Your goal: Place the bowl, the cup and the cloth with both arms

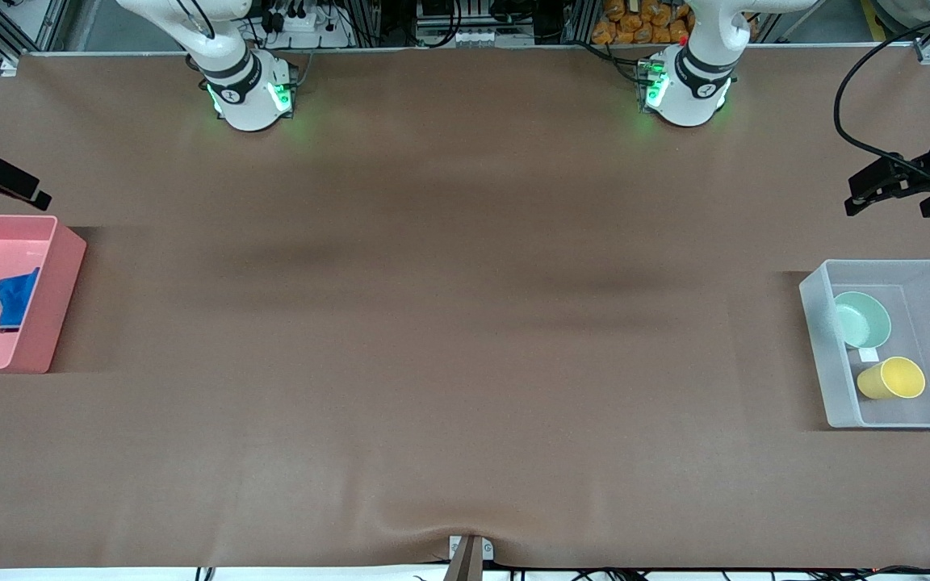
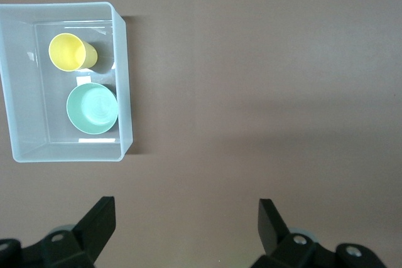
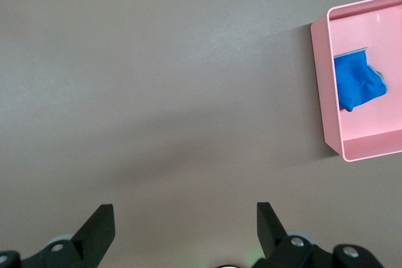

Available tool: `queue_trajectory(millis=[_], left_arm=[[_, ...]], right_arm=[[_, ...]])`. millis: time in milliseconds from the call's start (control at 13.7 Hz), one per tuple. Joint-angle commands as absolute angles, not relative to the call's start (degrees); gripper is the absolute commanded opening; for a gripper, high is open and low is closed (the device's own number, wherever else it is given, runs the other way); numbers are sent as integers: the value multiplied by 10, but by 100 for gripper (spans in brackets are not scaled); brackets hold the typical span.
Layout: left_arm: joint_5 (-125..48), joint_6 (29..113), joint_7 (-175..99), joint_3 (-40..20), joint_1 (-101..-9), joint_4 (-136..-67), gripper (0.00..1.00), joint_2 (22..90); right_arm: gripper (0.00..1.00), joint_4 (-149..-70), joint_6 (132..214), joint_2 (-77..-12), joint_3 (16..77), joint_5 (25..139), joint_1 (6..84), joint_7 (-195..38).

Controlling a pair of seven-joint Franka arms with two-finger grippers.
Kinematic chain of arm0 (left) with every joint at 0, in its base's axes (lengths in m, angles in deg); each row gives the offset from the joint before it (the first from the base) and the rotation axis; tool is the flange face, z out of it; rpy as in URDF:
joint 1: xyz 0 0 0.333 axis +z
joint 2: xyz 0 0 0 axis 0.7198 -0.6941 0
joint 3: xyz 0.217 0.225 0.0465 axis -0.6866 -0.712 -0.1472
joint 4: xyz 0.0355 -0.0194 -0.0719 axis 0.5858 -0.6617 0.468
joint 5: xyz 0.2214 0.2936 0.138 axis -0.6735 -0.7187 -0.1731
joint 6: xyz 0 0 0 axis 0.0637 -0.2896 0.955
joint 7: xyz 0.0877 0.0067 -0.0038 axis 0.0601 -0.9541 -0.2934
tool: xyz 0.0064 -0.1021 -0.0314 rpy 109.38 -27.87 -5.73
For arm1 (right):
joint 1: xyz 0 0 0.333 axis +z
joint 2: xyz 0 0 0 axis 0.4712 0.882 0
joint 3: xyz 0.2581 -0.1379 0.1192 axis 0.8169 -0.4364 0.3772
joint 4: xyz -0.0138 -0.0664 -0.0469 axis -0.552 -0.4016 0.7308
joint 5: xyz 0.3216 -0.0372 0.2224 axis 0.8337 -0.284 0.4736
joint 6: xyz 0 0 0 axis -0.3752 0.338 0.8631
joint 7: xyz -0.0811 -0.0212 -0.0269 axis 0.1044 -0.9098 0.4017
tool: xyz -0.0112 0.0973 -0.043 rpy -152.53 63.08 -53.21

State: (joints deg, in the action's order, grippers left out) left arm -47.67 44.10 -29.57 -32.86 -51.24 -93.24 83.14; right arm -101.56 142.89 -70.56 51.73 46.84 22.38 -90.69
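The mint green bowl [image 1: 862,319] and the yellow cup [image 1: 891,378] are in a clear bin [image 1: 824,355] at the left arm's end of the table. The cup stands upright, nearer to the front camera than the bowl. Both show in the left wrist view, bowl [image 2: 92,108], cup [image 2: 70,52], bin [image 2: 124,80]. The blue cloth [image 1: 16,298] lies crumpled in a pink bin [image 1: 61,282] at the right arm's end, also in the right wrist view [image 3: 357,83]. My left gripper [image 1: 856,196] [image 2: 186,214] is open and empty, up over the table beside the clear bin. My right gripper [image 1: 29,190] [image 3: 185,218] is open and empty, up over the table beside the pink bin [image 3: 326,92].
The brown table mat [image 1: 465,323] stretches between the two bins. The arm bases [image 1: 251,93] [image 1: 687,85] stand along the table's edge farthest from the front camera. A small bracket [image 1: 467,555] sits at the nearest edge. A black cable [image 1: 844,113] loops over the left arm's end.
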Motion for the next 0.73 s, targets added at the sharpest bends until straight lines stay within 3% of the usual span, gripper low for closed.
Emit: queue_trajectory(millis=[0,657], left_arm=[[-470,438,-265,-329,-510,-926,100,831],[-470,438,-283,-329,-515,-929,100,830]], right_arm=[[100,-1002,1420,-700,521,462,221,-901],[100,-1000,1418,-692,520,466,212,-901]])
